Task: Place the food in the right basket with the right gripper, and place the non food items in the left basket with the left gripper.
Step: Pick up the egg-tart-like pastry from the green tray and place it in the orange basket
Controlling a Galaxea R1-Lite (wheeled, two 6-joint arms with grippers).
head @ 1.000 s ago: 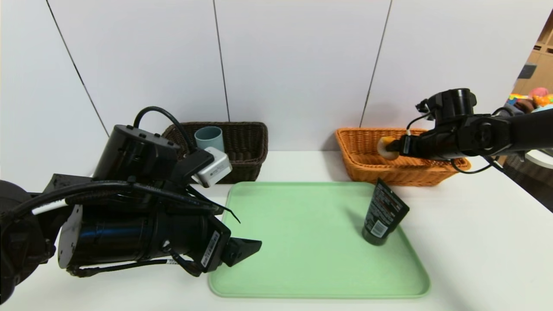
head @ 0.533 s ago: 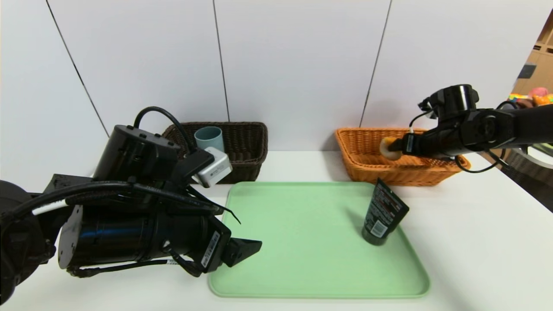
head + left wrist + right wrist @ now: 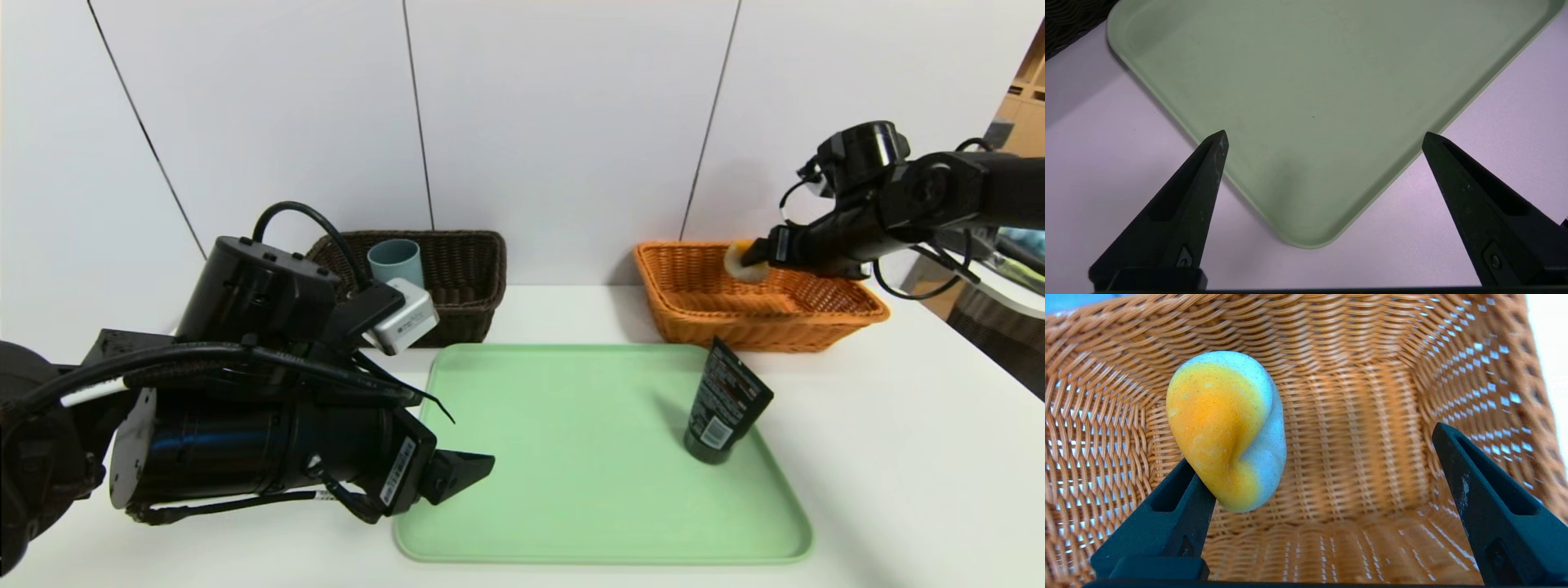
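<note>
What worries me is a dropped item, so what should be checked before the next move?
1. Right tool open: ok.
2. Yellow-and-white food piece inside the orange basket's walls: ok.
3. Food piece clear of the right tool: cannot tell; it touches one finger.
4. Left tool open, over the green tray's corner: ok.
5. Black tube sorted into the dark basket: not ok; it leans on the tray.

No legible text on anything.
</note>
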